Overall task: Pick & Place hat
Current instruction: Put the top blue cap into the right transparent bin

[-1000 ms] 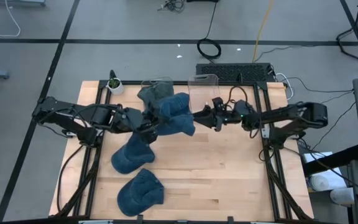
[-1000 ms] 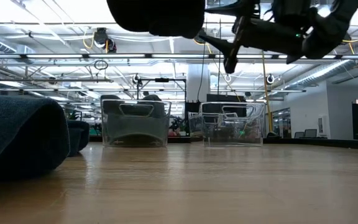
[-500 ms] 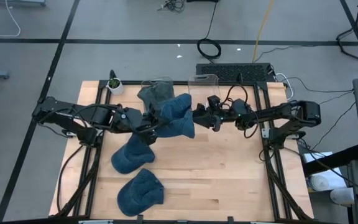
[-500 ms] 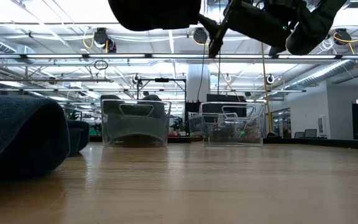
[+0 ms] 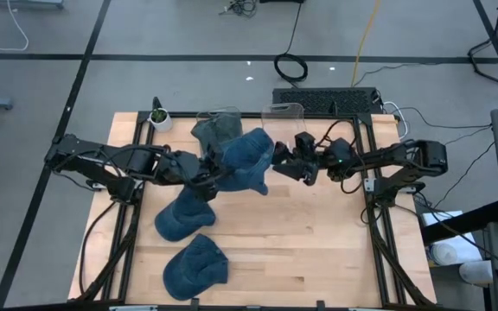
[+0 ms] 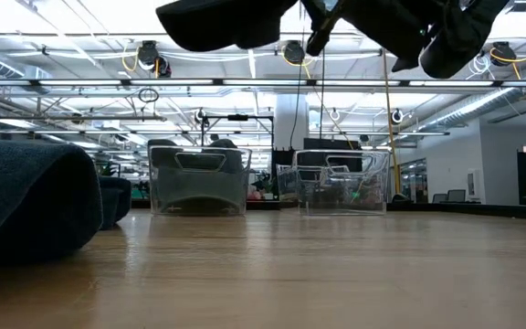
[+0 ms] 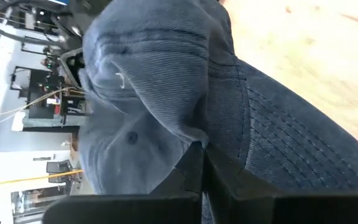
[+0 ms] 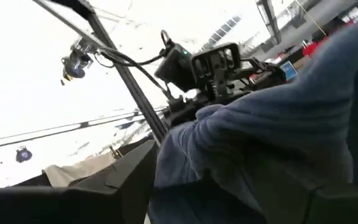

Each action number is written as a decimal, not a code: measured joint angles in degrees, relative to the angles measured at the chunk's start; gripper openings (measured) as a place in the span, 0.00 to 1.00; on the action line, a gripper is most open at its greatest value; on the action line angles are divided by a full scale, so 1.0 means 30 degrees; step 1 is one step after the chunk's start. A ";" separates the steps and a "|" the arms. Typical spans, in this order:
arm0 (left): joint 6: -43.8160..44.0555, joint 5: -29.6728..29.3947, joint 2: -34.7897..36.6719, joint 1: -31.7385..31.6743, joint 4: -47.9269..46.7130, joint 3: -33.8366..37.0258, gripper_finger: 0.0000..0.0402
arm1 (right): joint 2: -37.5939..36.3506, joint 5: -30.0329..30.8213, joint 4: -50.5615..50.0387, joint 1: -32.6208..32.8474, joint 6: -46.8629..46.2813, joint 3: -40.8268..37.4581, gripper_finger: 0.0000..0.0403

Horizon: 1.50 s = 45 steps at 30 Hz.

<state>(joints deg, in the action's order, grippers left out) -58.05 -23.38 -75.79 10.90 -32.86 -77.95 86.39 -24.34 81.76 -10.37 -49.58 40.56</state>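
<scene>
Hat [image 5: 247, 160], a blue corduroy cap, hangs above the table's back centre, pinched at its edge by the left gripper [image 5: 210, 175], whose fingers are clenched on the fabric. The right gripper [image 5: 280, 156] reaches its spread fingers around the far side, apparently to share the hold before the clear bins [image 5: 285, 116] behind.

Four blue hats — one raised hat [image 5: 247, 160] between the two arms, one rear hat [image 5: 212, 131] in the left bin, one middle hat [image 5: 181, 216] on the table, one front hat [image 5: 194, 266] near the table's edge. Two clear bins — left bin [image 5: 218, 115] and right bin [image 5: 284, 113]. One small potted plant [image 5: 159, 117]. Two robot arms.
</scene>
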 joint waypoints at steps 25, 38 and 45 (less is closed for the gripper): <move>0.0218 0.0308 -0.0362 0.0000 0.0123 0.0976 0.01 | -0.3089 0.1019 -1.3669 -0.0423 -0.0148 0.3290 0.51; -0.0859 -0.0564 -0.2740 -0.0015 0.0752 0.0919 0.02 | -0.3081 0.0490 -1.9684 -0.0925 -0.1182 0.4407 0.51; -0.1146 -0.0764 -0.3009 0.0175 0.0982 0.0947 0.02 | -0.3082 0.0701 -2.1759 -0.1027 -0.0976 0.4420 0.51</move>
<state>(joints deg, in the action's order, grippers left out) -61.49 -25.67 -84.82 11.42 -29.92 -75.11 77.14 -22.23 16.48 -13.45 -52.51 53.82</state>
